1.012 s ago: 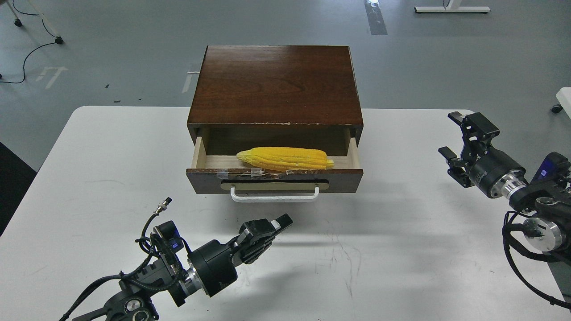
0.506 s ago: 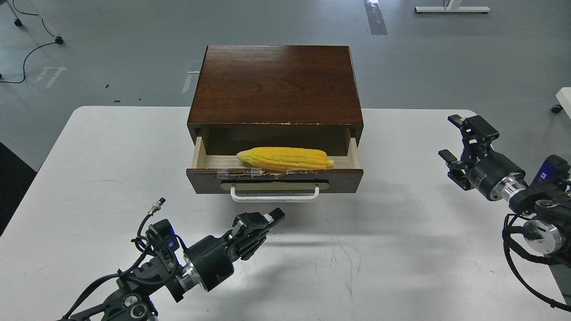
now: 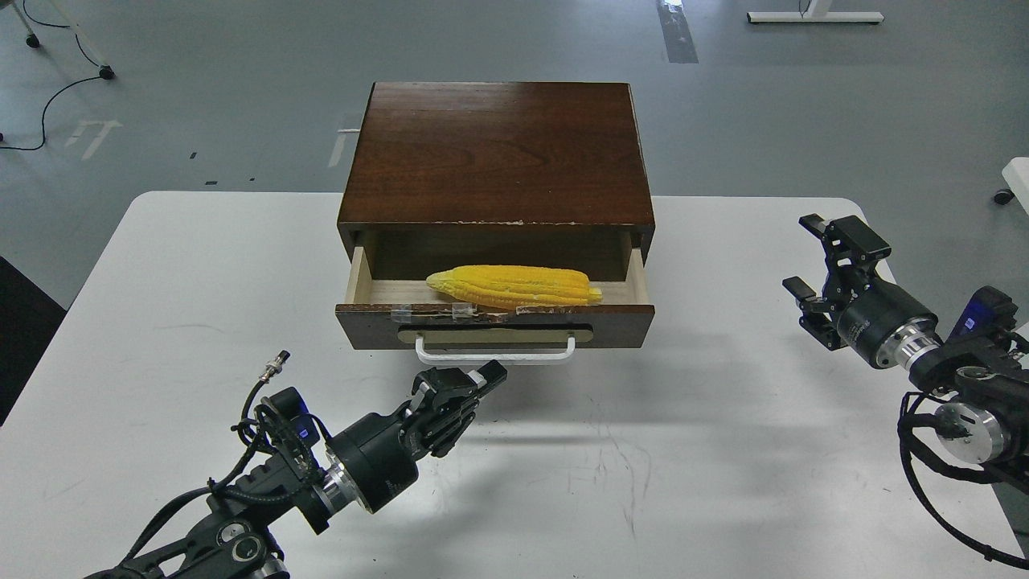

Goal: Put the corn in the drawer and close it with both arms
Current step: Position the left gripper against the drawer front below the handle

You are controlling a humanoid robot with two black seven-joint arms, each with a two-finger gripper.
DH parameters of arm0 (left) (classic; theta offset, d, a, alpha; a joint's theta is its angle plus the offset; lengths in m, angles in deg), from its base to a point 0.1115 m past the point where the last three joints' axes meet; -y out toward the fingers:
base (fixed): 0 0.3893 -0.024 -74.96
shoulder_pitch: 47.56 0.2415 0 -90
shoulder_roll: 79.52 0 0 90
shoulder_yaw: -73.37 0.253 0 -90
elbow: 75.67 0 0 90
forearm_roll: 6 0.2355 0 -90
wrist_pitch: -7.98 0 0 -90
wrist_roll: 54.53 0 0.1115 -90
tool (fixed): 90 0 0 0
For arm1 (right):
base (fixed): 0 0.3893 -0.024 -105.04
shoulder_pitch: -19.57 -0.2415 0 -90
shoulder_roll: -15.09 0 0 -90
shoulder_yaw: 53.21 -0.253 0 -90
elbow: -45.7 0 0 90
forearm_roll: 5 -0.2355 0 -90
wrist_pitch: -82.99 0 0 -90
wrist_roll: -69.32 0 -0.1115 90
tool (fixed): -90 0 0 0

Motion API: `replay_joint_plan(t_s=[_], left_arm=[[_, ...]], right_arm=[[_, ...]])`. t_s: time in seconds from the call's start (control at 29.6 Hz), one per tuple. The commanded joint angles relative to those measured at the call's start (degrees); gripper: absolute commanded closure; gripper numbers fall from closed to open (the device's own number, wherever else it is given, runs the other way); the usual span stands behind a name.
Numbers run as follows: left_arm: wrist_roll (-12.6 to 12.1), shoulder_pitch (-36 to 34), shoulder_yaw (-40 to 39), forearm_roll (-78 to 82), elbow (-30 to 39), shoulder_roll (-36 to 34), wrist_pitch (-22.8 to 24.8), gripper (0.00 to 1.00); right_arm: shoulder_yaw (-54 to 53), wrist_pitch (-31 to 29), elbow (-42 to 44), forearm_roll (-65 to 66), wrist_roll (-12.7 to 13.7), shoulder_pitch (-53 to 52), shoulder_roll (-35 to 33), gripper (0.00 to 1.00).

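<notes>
A dark brown wooden cabinet [image 3: 494,153] stands at the far middle of the white worktop [image 3: 161,305], and its drawer [image 3: 619,326] is pulled out toward the camera. The corn [image 3: 514,287] lies lengthwise inside the open drawer, on the pale wood floor, close behind the drawer front, with its tapered tip pointing left and its blunt end nearer the right wall. The top edge of the drawer front is chipped and patched with clear tape, and below it a white bar handle [image 3: 495,352] sits on a tan oval plate [image 3: 406,334].

The left gripper [image 3: 486,376] comes in from the lower left and points up and to the right, its tip just below the left half of the handle. From this angle its fingers appear pressed together with nothing between them; I cannot tell for sure whether the tip touches the handle or stops just short of it. A loose cable with a metal connector [image 3: 276,363] sticks up from the left arm's wrist.

The right gripper [image 3: 800,253] is well off to the right of the drawer, above the worktop near its right edge. Its two fingers [image 3: 813,223] are spread wide apart and hold nothing.

Beyond the worktop is grey floor with a black cable [image 3: 48,96] at the upper left.
</notes>
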Motion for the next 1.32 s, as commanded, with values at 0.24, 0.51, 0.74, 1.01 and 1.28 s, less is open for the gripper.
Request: replay_joint_plan(t_s=[0.24, 0.51, 0.74, 1.01, 1.28], left_arm=[[0.0, 0.1, -0.1, -0.1, -0.7, 0.1, 0.0, 1.00], [0.1, -0.1, -0.2, -0.2, -0.7, 0.0, 0.4, 1.00], [0.2, -0.1, -0.2, -0.2, -0.6, 0.0, 0.5, 1.00], [0.3, 0.0, -0.1, -0.1, -0.3, -0.1, 2.3, 1.00], [0.3, 0.0, -0.2, -0.1, -0.3, -0.3, 2.4, 1.00]], right_arm=[[0.0, 0.0, 0.0, 0.0, 0.0, 0.0, 0.1, 0.01], [0.0, 0.0, 0.0, 0.0, 0.0, 0.0, 0.1, 0.01], [0.0, 0.0, 0.0, 0.0, 0.0, 0.3, 0.1, 0.01], [0.0, 0.0, 0.0, 0.0, 0.0, 0.5, 0.1, 0.01], [0.0, 0.0, 0.0, 0.0, 0.0, 0.8, 0.0, 0.01]])
